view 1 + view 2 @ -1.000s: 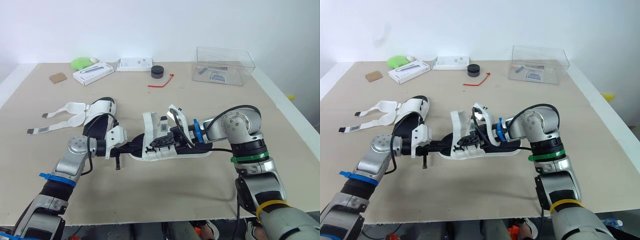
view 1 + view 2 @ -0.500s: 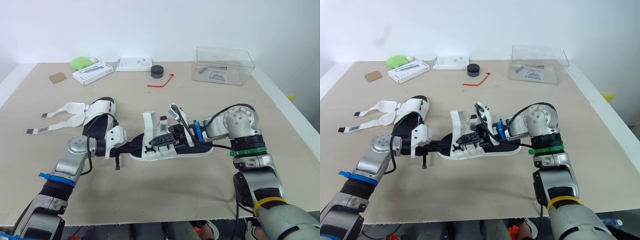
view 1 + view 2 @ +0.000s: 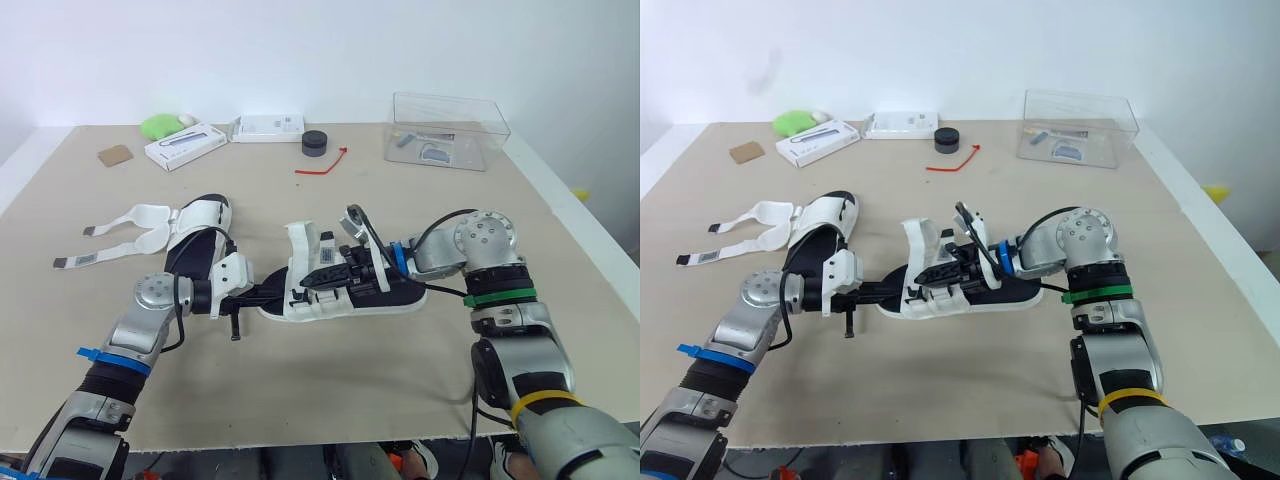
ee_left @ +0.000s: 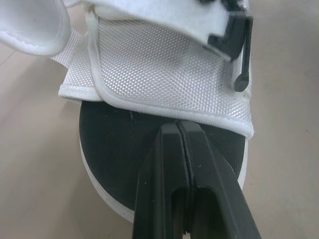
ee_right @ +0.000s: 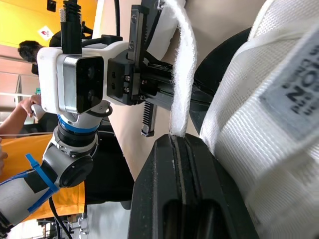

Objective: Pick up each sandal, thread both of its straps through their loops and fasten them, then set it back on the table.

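Note:
A white-strapped sandal with a black footbed [image 3: 345, 292] lies at the table's middle. My left gripper [image 3: 270, 292] is shut, and its fingertips [image 4: 178, 130] press on the footbed at the sandal's left end, just under a woven strap band [image 4: 164, 69]. From the right, my right gripper [image 3: 322, 277] reaches over the sandal and is shut on a white strap [image 5: 182, 74] that rises from between its tips. A second sandal [image 3: 198, 232] lies to the left, with two loose straps [image 3: 120, 235] spread flat on the table.
Along the far edge stand a clear plastic box [image 3: 448, 131], a black round puck [image 3: 315, 143], a red tie [image 3: 323, 164], two white boxes [image 3: 185, 146] [image 3: 268, 127], a green object [image 3: 160, 125] and a brown card [image 3: 115, 155].
My right gripper has turned a little, nearly in place over the sandal, still holding the strap. The left gripper has held still.

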Motion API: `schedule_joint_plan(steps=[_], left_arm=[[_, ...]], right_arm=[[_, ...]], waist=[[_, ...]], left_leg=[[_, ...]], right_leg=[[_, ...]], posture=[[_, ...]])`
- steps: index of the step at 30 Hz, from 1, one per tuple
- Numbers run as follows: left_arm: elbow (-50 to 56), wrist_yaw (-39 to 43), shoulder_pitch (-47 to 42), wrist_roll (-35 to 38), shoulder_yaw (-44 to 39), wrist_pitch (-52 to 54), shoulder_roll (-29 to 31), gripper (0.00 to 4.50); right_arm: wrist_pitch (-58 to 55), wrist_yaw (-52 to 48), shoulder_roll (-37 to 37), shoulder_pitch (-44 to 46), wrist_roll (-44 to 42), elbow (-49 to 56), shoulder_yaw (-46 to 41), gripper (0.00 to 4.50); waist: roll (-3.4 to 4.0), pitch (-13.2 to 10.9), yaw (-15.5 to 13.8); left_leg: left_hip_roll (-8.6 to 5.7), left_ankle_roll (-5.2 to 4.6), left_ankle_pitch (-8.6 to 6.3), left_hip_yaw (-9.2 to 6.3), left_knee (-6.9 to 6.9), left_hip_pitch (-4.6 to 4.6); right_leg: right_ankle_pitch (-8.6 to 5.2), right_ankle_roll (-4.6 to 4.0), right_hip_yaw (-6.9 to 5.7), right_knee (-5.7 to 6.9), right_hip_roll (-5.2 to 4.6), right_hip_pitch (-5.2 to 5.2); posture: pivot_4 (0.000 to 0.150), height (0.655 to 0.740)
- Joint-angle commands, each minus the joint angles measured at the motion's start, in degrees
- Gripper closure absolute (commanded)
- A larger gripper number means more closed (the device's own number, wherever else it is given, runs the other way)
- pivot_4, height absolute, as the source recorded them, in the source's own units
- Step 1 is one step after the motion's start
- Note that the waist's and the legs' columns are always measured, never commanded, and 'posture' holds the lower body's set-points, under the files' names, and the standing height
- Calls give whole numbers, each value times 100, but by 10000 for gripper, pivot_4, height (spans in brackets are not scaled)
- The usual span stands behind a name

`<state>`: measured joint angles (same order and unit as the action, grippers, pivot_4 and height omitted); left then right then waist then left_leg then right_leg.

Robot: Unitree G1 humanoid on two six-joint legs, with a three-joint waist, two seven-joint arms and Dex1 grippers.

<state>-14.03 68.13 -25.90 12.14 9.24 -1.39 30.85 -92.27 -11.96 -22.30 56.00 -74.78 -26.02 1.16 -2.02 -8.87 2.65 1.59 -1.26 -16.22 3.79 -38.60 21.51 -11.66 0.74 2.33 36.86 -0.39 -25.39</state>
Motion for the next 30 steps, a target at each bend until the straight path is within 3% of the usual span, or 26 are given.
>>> schedule_joint_plan(steps=[1, 18, 30], left_arm=[[-184, -29, 122, -264, 129, 76, 128, 45000], [-230, -43, 107, -306, 173, 11, 93, 45000], [-292, -68, 93, -322, 209, -60, 88, 45000]], right_arm=[[-23, 265, -67, -58, -571, 293, 103, 44711], [-23, 1048, -117, -479, -997, 696, 265, 44711], [-23, 457, -243, -597, 103, 1744, 466, 44711]], waist=[[0, 0, 0], [0, 1, -1], [1, 2, -2]], left_leg=[[0, 0, 0, -1, 0, 0], [2, -1, -1, -2, 5, 1], [1, -6, -4, -2, 7, 3]], right_leg=[[0, 0, -1, 0, 0, 0], [-3, 6, -2, -9, -1, 2], [-6, 10, -4, -17, -4, 3]], posture=[[1500, 7400], [1500, 7400], [1500, 7400]])
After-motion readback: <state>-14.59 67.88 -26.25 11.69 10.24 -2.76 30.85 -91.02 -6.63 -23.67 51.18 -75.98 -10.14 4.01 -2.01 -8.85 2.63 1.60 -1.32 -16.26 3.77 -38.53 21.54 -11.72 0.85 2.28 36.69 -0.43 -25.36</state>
